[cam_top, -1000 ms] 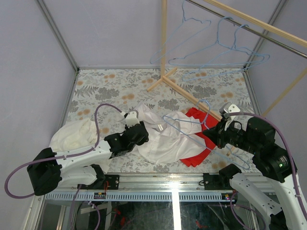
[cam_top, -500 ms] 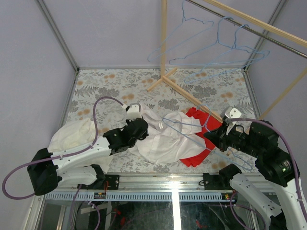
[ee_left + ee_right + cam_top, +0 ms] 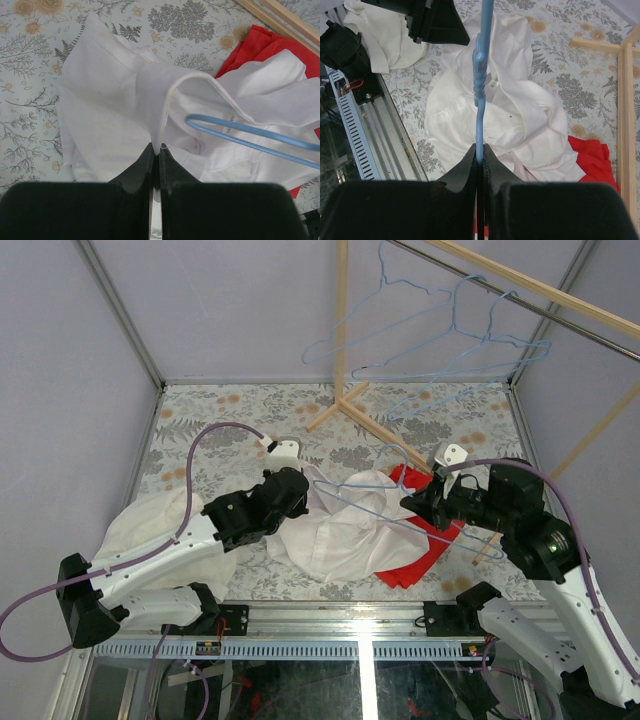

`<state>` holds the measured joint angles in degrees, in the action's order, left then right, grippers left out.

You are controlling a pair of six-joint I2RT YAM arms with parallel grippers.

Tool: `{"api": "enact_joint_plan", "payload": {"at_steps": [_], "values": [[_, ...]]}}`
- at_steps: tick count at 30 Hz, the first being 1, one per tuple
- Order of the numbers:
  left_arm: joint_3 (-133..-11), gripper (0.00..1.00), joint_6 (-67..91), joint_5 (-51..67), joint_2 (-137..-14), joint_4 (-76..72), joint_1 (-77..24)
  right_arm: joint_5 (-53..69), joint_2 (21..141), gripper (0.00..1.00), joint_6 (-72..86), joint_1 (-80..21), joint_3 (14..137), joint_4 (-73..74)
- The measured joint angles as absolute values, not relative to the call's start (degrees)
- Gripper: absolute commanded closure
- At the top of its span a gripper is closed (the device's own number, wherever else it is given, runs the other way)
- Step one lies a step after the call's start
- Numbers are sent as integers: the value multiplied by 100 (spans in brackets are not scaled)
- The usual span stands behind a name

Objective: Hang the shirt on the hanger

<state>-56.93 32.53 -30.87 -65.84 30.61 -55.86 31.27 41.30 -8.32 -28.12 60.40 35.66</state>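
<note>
Left wrist view showed the left gripper (image 3: 156,149) clenched on a raised fold of the white collared shirt (image 3: 110,95), with a hemmed edge of thin fabric arching up from the jaws and over to the right. The rounded end of the blue wire hanger (image 3: 189,120) sat just under that arch. Whether it had entered the garment or only rested against the outside could not be told.

In the right wrist view, the right gripper (image 3: 479,150) was clamped on the hanger's wire, which ran away from the jaws toward the shirt. The shirt lay heaped on the floral table (image 3: 230,420), near the front and about midway across, its neck tag facing up. Its right side overlapped the red cloth (image 3: 425,552), and the off-white garment (image 3: 150,525) lay apart at the near left.

Several things looked likely to fail from here. The pinch held only a slim fold, so a pull from the hanger could probably drag the thin fabric out of the left jaws. The wire was narrow and held at a single spot, so it might swivel in the right grip once cloth pressed on it. If the tip was outside the opening, pushing on would likely bunch the shirt instead of threading a shoulder.
</note>
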Motion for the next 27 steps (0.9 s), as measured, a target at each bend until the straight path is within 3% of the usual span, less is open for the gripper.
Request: {"api": "enact_joint_plan", "payload": {"at_steps": [27], "values": [[-7107,100,2947,-2565,-7229,3288,-5946,4021,5822,100,788,-2814,4790,-64]]}}
